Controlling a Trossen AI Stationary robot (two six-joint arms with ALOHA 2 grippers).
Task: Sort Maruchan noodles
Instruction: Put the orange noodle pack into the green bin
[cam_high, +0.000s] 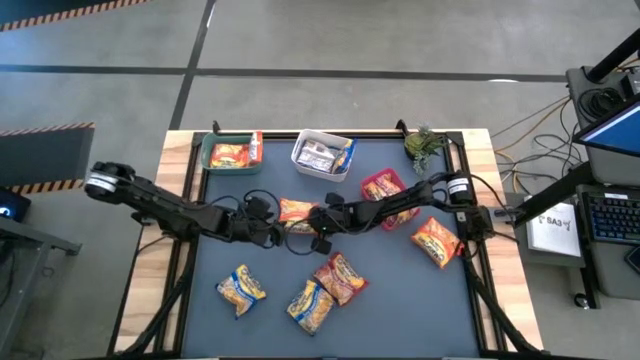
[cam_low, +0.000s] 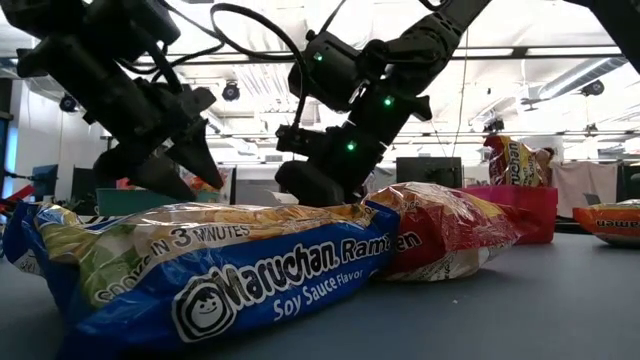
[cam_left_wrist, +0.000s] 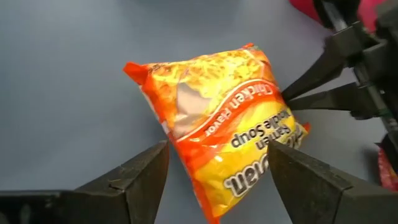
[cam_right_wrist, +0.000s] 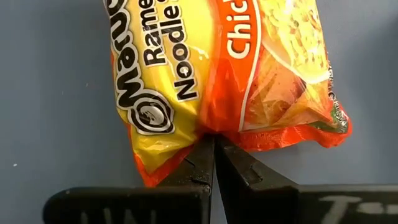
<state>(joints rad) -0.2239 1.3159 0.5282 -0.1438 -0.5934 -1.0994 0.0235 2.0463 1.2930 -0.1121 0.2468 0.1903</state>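
An orange chicken-flavor packet (cam_high: 297, 211) lies at the mat's (cam_high: 400, 300) centre. The right gripper (cam_right_wrist: 214, 146), at its three o'clock, pinches its edge with fingers pressed together. The left gripper (cam_left_wrist: 214, 180), at nine o'clock, stands spread around it.

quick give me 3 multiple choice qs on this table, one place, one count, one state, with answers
1. Where is the white bin?
A between the green and red bins
B on the floor
C under the left arm

2. How many bins are there?
A two
B three
C five

3. The left tool is:
A open
B shut on a bin
C out of view

Answers:
1 A, it stands between the green bin and the red bin.
2 B, green, white, red.
3 A, its fingers stand apart either side of the chicken packet.
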